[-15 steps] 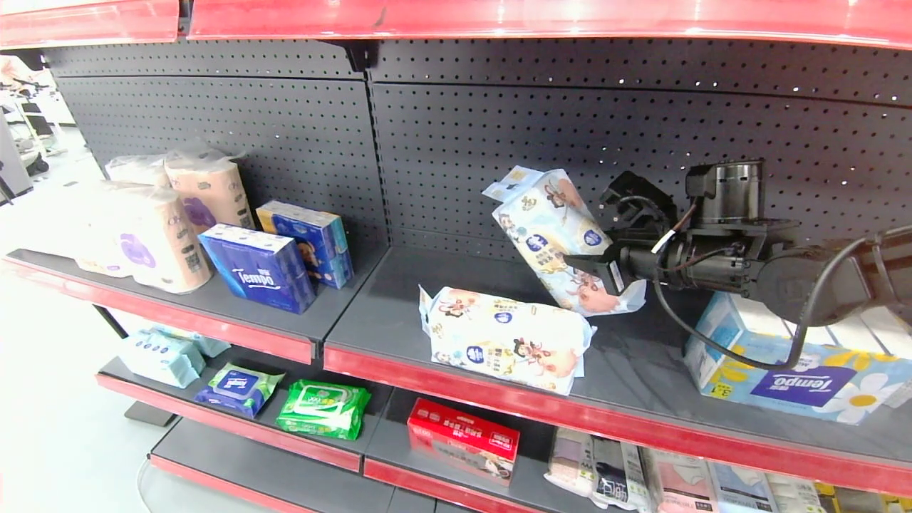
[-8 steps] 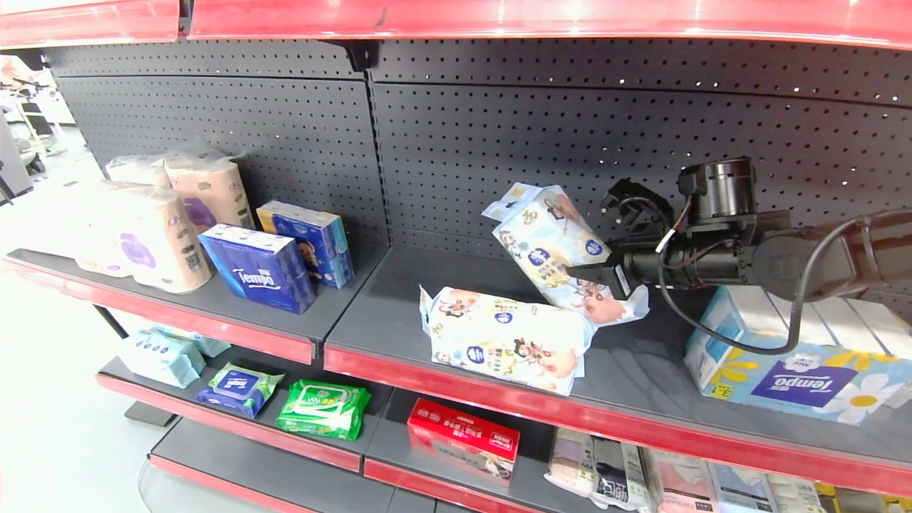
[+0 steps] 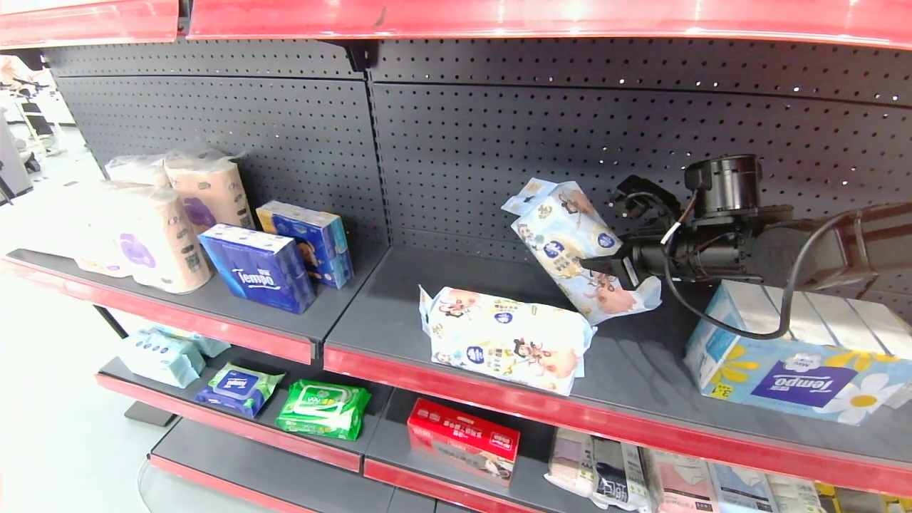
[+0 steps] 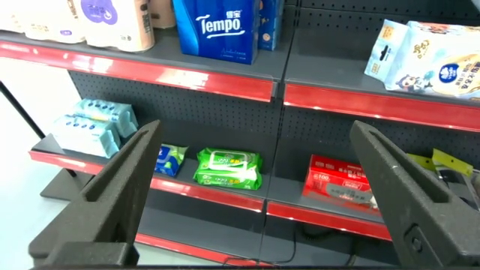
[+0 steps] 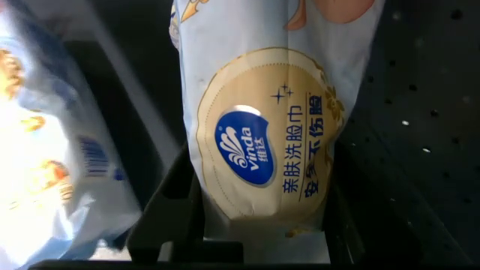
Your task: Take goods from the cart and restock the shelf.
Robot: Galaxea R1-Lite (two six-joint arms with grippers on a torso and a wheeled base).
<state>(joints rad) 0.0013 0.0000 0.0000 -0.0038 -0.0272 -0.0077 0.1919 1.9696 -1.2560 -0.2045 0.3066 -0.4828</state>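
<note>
My right gripper (image 3: 602,265) is shut on a cartoon-printed tissue pack (image 3: 576,247), held tilted with its lower end just above the grey middle shelf (image 3: 385,299), close to the pegboard back. In the right wrist view the same tissue pack (image 5: 270,127) sits between the black fingers (image 5: 169,199). A second, matching pack (image 3: 507,337) lies flat near the shelf's front edge, and its end (image 4: 424,56) shows in the left wrist view. My left gripper (image 4: 259,191) hangs open in front of the lower shelves, with nothing between its fingers.
A large flowered tissue box (image 3: 798,349) stands right of the held pack. Blue tissue packs (image 3: 260,267) and paper rolls (image 3: 153,228) fill the left bay. Lower shelves carry a green wipes pack (image 3: 324,407), a red box (image 3: 463,439) and more packs.
My right arm has carried the held pack to the right and deeper toward the pegboard, lowering it slightly. The flat pack has not moved.
</note>
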